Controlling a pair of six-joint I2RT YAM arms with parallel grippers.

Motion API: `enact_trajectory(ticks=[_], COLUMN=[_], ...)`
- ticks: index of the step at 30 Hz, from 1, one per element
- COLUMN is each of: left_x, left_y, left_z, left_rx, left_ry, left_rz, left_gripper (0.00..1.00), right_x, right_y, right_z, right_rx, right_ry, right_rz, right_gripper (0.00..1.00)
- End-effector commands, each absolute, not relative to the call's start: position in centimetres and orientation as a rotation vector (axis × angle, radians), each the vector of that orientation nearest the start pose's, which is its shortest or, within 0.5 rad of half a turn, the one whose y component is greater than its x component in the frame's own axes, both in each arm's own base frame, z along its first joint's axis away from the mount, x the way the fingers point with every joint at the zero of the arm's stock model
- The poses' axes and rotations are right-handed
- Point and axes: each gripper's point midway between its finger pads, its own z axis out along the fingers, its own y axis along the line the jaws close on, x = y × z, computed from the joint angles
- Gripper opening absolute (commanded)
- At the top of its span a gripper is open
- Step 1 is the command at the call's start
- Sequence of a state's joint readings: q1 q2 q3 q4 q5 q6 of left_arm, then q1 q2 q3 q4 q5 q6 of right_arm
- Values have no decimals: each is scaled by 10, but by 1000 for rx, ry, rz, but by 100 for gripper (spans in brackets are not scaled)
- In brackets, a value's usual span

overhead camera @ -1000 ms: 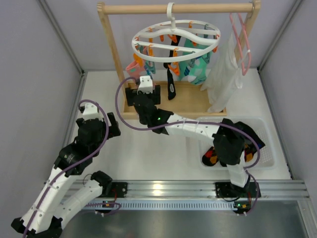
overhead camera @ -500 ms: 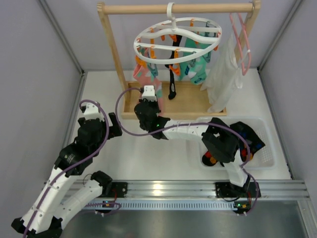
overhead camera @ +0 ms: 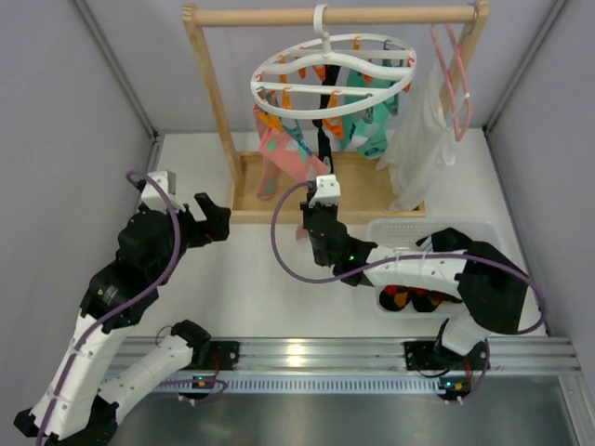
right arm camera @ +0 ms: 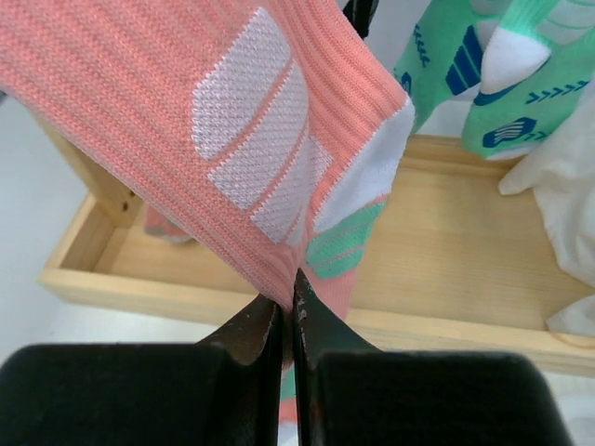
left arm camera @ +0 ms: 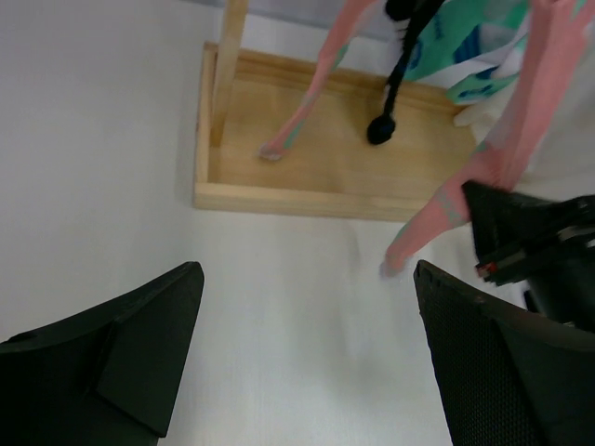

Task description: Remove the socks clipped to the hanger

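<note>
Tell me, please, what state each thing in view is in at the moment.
Round white plastic drying hanger, hooked on the wooden rail.
Pink ribbed fabric sock with white and teal patches, stretched taut from the hanger.
Right end effector, shut on that pink sock.
Left end effector, open and empty.
Black fabric sock, clipped, hanging slack.
Teal fabric socks, clipped, hanging slack.

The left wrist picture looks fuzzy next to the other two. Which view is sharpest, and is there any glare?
Left wrist view: soft all over, with the wooden base and the open left gripper both blurred. Right wrist view: the sharpest, with the knit of the pink sock crisp where the right gripper pinches it. Top view: evenly lit, with one bright glare patch on the metal rail.
</note>
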State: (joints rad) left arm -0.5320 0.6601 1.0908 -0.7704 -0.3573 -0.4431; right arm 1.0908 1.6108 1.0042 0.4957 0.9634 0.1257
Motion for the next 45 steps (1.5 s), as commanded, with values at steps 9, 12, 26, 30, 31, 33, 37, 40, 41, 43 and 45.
enact_trajectory(ticks=[9, 12, 26, 30, 31, 33, 37, 40, 41, 43, 45], left_x=[247, 261, 295, 303, 305, 311, 320, 324, 325, 328, 330], left_y=[-157, -172, -217, -219, -218, -219, -223, -233, -233, -231, -229], left_z=[456, 468, 464, 462, 462, 458, 459, 461, 464, 464, 463], left_rx=[-11, 10, -80, -98, -105, -118, -118, -87, -91, -100, -105], left_ry=[1716, 1714, 1727, 1721, 1719, 1722, 1714, 1704, 1698, 1693, 1685], left_rz=[-731, -763, -495, -409, -390, -353, -322, -335, -333, -312, -290], left_gripper=[98, 98, 95, 90, 88, 85, 80, 75, 73, 69, 69], right_x=[273, 264, 253, 254, 253, 252, 249, 248, 247, 247, 246], right_y=[326, 326, 344, 346, 347, 350, 353, 355, 356, 357, 357], right_z=[241, 240, 231, 230, 229, 229, 232, 230, 229, 228, 227], right_rx=[-221, -242, -275, -265, -266, -272, -277, -286, -288, -290, -292], right_ry=[1643, 1654, 1680, 1684, 1684, 1682, 1676, 1676, 1678, 1680, 1681], right_rz=[506, 563, 626, 622, 623, 632, 650, 659, 661, 668, 673], right_gripper=[0, 0, 0, 0, 0, 0, 0, 0, 0, 0, 0])
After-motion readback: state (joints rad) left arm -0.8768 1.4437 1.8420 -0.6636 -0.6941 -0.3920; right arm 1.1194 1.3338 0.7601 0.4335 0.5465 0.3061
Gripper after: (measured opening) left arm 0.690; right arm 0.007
